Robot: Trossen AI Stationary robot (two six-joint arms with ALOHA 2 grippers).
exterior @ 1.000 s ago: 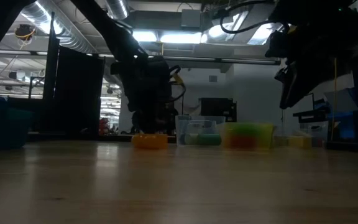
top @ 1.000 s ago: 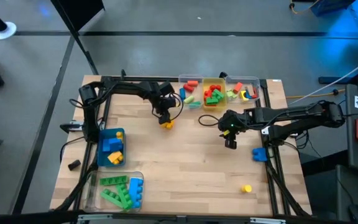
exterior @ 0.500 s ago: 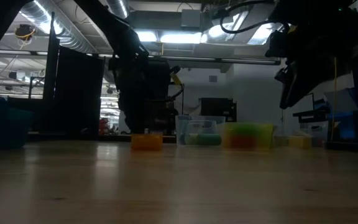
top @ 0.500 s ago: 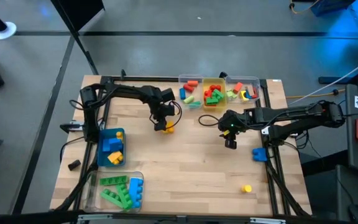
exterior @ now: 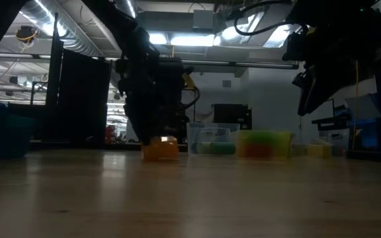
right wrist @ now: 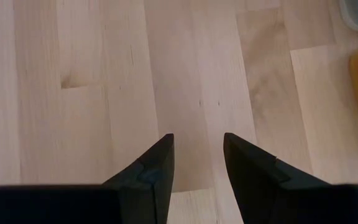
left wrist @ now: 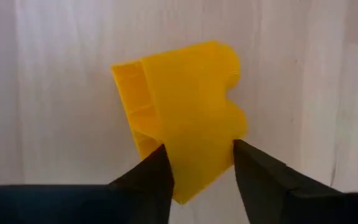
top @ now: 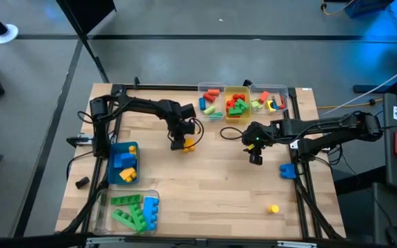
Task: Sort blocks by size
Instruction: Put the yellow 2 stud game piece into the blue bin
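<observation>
A small yellow studded plastic brick sits toward the wooden worktop's far edge, pinched between the left gripper's fingers. A square, firm hold should precede lifting. The right gripper hovers mid-worktop, jaws parted, empty.

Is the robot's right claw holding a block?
No, in the right wrist view the right gripper has only bare wooden table showing between its fingers, with no block there.

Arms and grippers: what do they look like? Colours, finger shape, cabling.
Both arms are dark, nearly black, jointed links. The left gripper and right gripper each have two black wedge-shaped fingers tapering to blunt tips. Black cables loop beside both wrists in the high view. No legible markings.
</observation>
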